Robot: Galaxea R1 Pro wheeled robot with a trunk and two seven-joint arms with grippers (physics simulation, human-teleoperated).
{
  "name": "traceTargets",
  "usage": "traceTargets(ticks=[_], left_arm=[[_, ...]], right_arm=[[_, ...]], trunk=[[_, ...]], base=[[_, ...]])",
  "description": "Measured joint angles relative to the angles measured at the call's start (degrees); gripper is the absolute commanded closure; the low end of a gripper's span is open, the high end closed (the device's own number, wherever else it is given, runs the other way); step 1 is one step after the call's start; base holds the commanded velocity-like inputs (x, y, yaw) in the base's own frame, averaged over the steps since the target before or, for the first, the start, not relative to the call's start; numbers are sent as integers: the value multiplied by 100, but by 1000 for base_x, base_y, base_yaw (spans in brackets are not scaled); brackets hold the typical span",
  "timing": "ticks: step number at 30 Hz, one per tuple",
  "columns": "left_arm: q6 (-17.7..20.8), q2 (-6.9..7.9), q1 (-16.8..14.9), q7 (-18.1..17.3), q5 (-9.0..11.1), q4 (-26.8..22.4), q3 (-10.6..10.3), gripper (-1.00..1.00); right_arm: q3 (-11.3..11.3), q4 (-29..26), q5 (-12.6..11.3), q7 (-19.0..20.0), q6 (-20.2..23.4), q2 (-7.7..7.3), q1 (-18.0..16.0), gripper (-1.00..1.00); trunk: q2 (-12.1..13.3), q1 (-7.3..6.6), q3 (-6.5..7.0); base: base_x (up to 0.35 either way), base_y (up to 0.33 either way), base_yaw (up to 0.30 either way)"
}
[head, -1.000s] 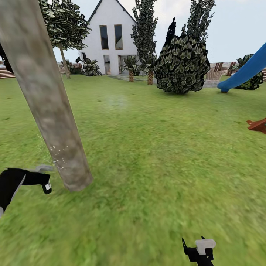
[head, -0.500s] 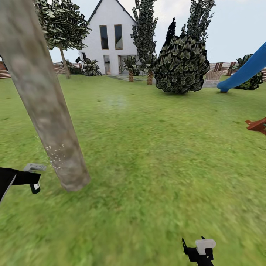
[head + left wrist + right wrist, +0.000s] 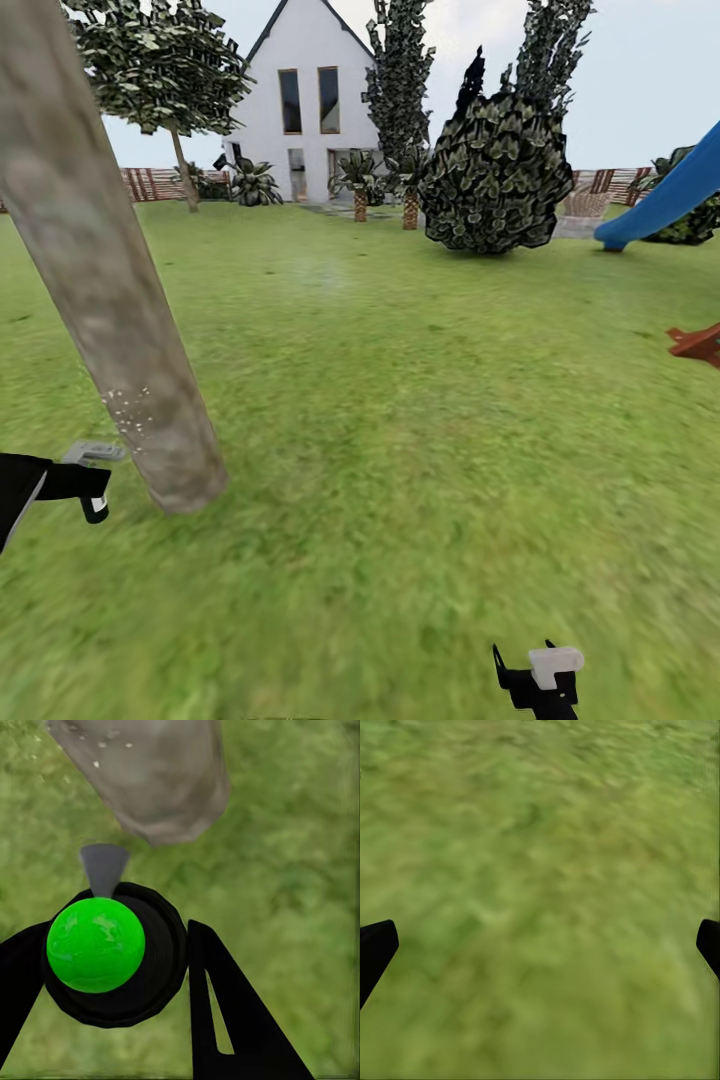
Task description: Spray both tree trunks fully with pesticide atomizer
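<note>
A: Near tree trunk (image 3: 110, 300) runs straight off the top of the head view; its crown is out of frame; the blue slide (image 3: 660, 200) is clipped by the right edge, and so is the red-brown wooden thing (image 3: 700, 343) below it.

B: Left tool (image 3: 92, 490) pokes in from the edge, arm mostly cut away; whatever it grips there is too small to read; on the left wrist view a green-topped pesticide atomizer (image 3: 96, 943) sits between the fingers (image 3: 225, 1005), body hidden under its own cap.

A: Right tool (image 3: 540, 945): only two dark fingertips at the borders; the grass (image 3: 540, 870) beneath is pure blur.
</note>
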Motion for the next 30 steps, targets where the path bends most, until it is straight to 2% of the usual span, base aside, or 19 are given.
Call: traceTargets(ticks=[8, 9, 10, 12, 13, 22, 24, 26, 28, 30], left_arm=[[9, -20, -1, 13, -4, 4, 5, 100], [16, -111, 0, 108, 15, 18, 6, 100], [14, -255, 0, 429, 18, 25, 1, 100], [17, -514, 0, 811, 52, 16, -2, 100], [18, -578, -2, 869, 23, 13, -1, 100], [31, -611, -3, 943, -9, 53, 0, 100], [20, -609, -1, 1108, -20, 170, 0, 100], [-11, -608, 1, 1346, 84, 471, -3, 100], [-49, -600, -1, 1527, 159, 751, 172, 100], [-299, -603, 5, 1645, 171, 922, 515, 100]], right_arm=[[0, -1, -4, 0, 0, 0, 1, -100], [0, -1, -7, 0, 0, 0, 1, -100], [-1, -2, -8, 0, 0, -1, 1, -100], [-1, -2, -9, 0, 0, -1, 2, -100], [0, -2, -9, 0, 0, -1, 1, -100], [0, -2, -9, 0, 0, 0, 1, -100], [0, -1, -9, 0, 0, 0, 1, -100], [0, 0, -9, 0, 0, 0, 0, -100], [0, 0, -9, 0, 0, 0, 0, -100], [0, -1, -9, 0, 0, 0, 1, -100]], trunk=[[0, 0, 0], [0, 0, 0], [0, 0, 0], [0, 0, 0], [0, 0, 0], [0, 0, 0], [0, 0, 0], [0, 0, -1], [0, 0, 0], [0, -1, 0]], base=[[0, -270, 227], [0, -270, 15], [0, -269, 8], [0, -270, 2], [0, -270, 0], [0, -271, 4], [0, -271, 174], [0, -271, 268], [16, -271, 271], [103, -265, 124]])
